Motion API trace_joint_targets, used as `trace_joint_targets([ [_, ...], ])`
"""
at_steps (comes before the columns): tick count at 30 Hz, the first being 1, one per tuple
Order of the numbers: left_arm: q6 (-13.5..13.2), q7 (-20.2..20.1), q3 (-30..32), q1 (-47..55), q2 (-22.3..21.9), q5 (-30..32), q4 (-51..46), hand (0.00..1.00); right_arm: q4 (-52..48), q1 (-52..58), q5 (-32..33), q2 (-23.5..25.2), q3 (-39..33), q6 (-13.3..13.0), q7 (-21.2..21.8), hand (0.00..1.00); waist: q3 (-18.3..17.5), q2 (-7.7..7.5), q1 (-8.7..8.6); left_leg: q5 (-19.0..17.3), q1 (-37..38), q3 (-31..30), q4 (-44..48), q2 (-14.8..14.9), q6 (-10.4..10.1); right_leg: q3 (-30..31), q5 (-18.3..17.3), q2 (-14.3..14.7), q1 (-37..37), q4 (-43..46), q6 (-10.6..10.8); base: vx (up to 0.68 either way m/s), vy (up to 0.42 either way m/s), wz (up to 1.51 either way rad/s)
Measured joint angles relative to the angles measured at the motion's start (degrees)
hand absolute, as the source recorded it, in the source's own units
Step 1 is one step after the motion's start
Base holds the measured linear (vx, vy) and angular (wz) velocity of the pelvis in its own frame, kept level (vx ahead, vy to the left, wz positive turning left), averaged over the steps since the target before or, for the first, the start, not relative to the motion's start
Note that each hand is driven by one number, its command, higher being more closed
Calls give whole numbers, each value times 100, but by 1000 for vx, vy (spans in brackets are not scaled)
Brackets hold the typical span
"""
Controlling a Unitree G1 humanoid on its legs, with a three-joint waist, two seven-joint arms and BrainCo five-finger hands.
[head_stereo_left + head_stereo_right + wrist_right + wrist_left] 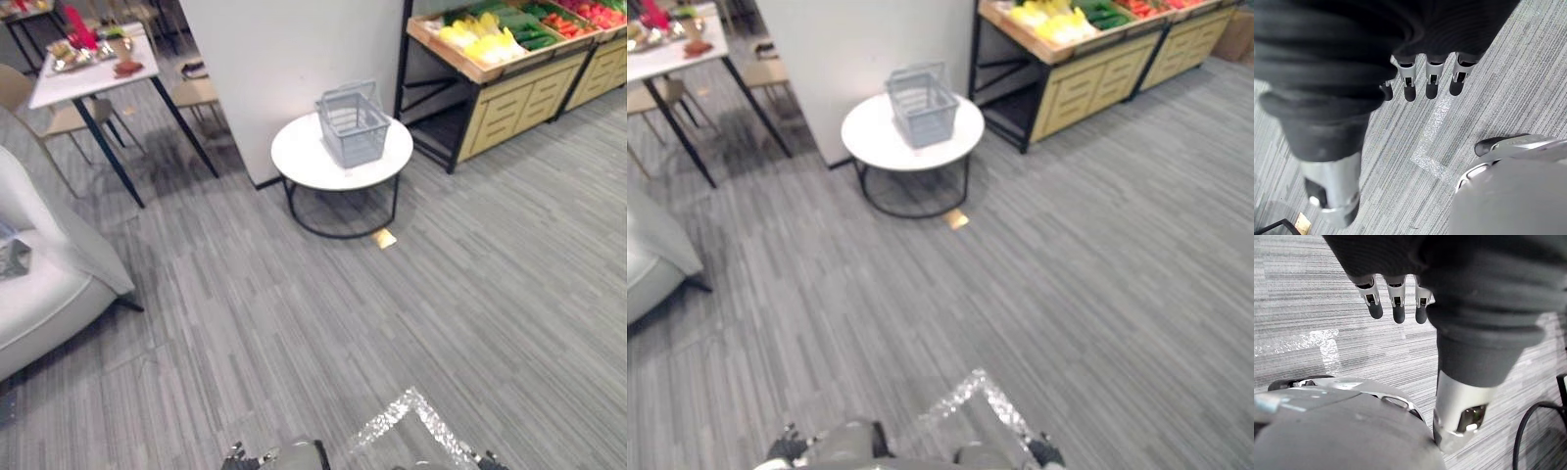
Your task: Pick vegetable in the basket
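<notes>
A grey wire basket (353,125) stands empty on a round white table (304,157) a few steps ahead. Behind it to the right, a wooden produce stand (509,98) holds yellow vegetables (480,37), green ones (524,27) and red ones (588,15). My left hand (1399,308) hangs over the grey carpet with relaxed fingers and holds nothing. My right hand (1431,81) hangs the same way, open and empty, above a shiny tape mark (1432,122).
A white pillar (294,69) rises just behind the round table. At the far left stand a dining table (93,73) with chairs and a pale sofa (49,284). A small yellowish scrap (385,238) lies on the carpet by the round table.
</notes>
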Motion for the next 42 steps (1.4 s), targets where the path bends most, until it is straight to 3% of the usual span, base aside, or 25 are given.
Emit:
trace_joint_targets([
  [1,-3,-9,29,2,-14,-3,-3,0,4,-21,-1,-13,16,2,1,0,5,3,1,-83,-99,-71,-130,-65,2,8,4,-21,8,-37,-8,103,37,-4],
  [4,9,-12,62,41,-32,0,40,0,27,-130,-9,-77,284,-2,7,0,13,-28,121,25,-240,-122,-2011,-332,23,136,26,-205,112,-282,27,163,116,-27],
  [6,6,3,130,142,-110,1,67,0,-79,-157,-26,-99,465,-19,2,0,2,13,127,657,-213,-266,-3874,-356,-27,201,38,-230,312,-567,326,258,205,-21],
  [8,9,39,173,206,-145,1,107,0,-174,-159,-48,-105,641,-34,-7,0,23,43,164,810,-254,-377,-4361,-269,-34,302,-87,-245,556,-614,561,429,331,-24],
  [9,11,56,185,268,-140,3,110,0,-178,-177,-52,-80,739,-67,-4,0,15,27,222,1213,-220,-359,-4278,-257,-13,394,-205,-347,777,-678,737,482,357,-37],
  [10,11,54,166,306,-125,6,115,0,-169,-191,-52,-70,789,-87,-3,0,-20,2,262,1408,-173,-327,-4140,-329,42,469,-222,-453,847,-721,767,425,303,-45],
  [11,5,53,157,292,-68,13,103,0,-130,-281,-54,38,923,-111,13,0,-67,-174,297,1385,-247,-234,-3878,-464,165,627,-152,-635,821,-685,777,418,292,-29],
  [12,6,55,159,245,-13,19,113,0,-134,-418,-55,164,976,-140,39,0,-96,-253,282,1190,-285,-175,-3763,-595,286,751,88,-790,720,-586,771,414,290,-21],
  [16,6,71,158,223,51,21,118,0,-117,-532,-71,185,1084,-146,76,0,-215,-356,333,808,-144,189,-3515,-892,655,1124,627,-1210,528,-196,990,374,261,-22],
  [20,7,103,16,220,90,81,94,0,-121,-470,-272,147,909,-145,83,0,-285,-306,286,301,399,346,-3502,-1031,822,1441,1636,-1419,-312,1772,989,404,272,-26],
  [21,9,102,-182,208,147,102,92,0,-122,-368,-281,152,901,-144,83,0,-284,-356,253,7,716,386,-3500,-1094,900,1432,1894,-1520,-756,2986,993,321,182,-6],
  [22,12,101,-237,182,180,105,94,0,-123,-320,-282,147,895,-143,82,0,-274,-369,247,-43,854,399,-3499,-1125,928,1404,1841,-1561,-977,3560,977,357,159,-7],
  [23,11,102,-314,154,173,116,69,0,-168,-249,-259,120,825,-154,83,0,-255,-340,218,-150,1184,387,-3555,-1139,946,1222,1698,-1559,-1314,4460,770,209,62,-12],
  [24,8,104,-357,157,175,115,64,0,-200,-247,-260,90,819,-171,68,0,-228,-311,203,-205,1404,385,-3661,-1150,942,1072,1605,-1555,-1442,4746,637,238,72,-16],
  [26,3,112,-461,146,163,102,33,0,-256,-254,-258,-4,825,-189,50,0,-186,-229,105,-359,2065,377,-4014,-1183,980,442,896,-1539,-1812,5124,420,224,49,-16],
  [27,0,115,-497,114,165,97,10,0,-287,-258,-259,-28,824,-221,51,0,-187,-226,85,-450,2234,356,-4073,-1176,941,108,589,-1507,-2076,4936,400,175,-10,-5],
  [30,-13,114,-488,27,148,85,-10,0,-281,-336,-264,-99,732,-253,47,0,-166,-189,-33,-590,2381,216,-4100,-1064,838,-448,509,-1346,-2485,3539,363,161,-95,26],
  [32,-41,110,-393,-35,85,59,-7,0,-258,-225,-268,-98,593,-225,5,0,-149,-145,-38,-729,2498,44,-4122,-880,613,-569,801,-1019,-2552,1313,623,270,-177,40],
  [35,-44,110,-262,-39,48,59,-7,0,-192,-73,-280,-80,596,-195,-2,0,-127,-183,-48,-940,2770,-208,-4108,-788,213,-279,1391,-864,-2437,-433,795,476,-303,45],
  [36,-47,110,-189,-37,-27,59,-3,0,-199,-32,-283,-91,588,-161,-3,0,-111,-134,-67,-1098,2937,-346,-4121,-665,62,-197,1934,-802,-2365,-380,723,556,-358,45],
  [37,-49,107,-120,-52,-83,57,14,0,-203,1,-285,-134,568,-167,4,0,-85,-50,-71,-1122,3015,-417,-4130,-563,32,-207,2014,-735,-2383,-183,691,586,-352,42],
  [38,-60,85,-66,-106,-235,55,64,0,-200,-25,-290,-206,512,-167,9,0,-106,133,-41,-1087,3074,-567,-4114,-426,-29,-236,1880,-644,-2523,306,494,581,-348,16],
  [39,-138,84,-19,-102,-339,47,63,0,-201,-101,-297,-237,479,-167,11,0,-103,185,-37,-938,3073,-675,-3993,-275,-134,-267,1575,-550,-2593,648,235,571,-351,7],
  [42,-159,25,53,-117,-353,7,68,0,-230,-157,-305,-209,529,-210,51,0,-122,189,-53,-516,2847,-995,-3108,-45,-316,-437,1032,-443,-2414,1074,50,582,-362,5],
])
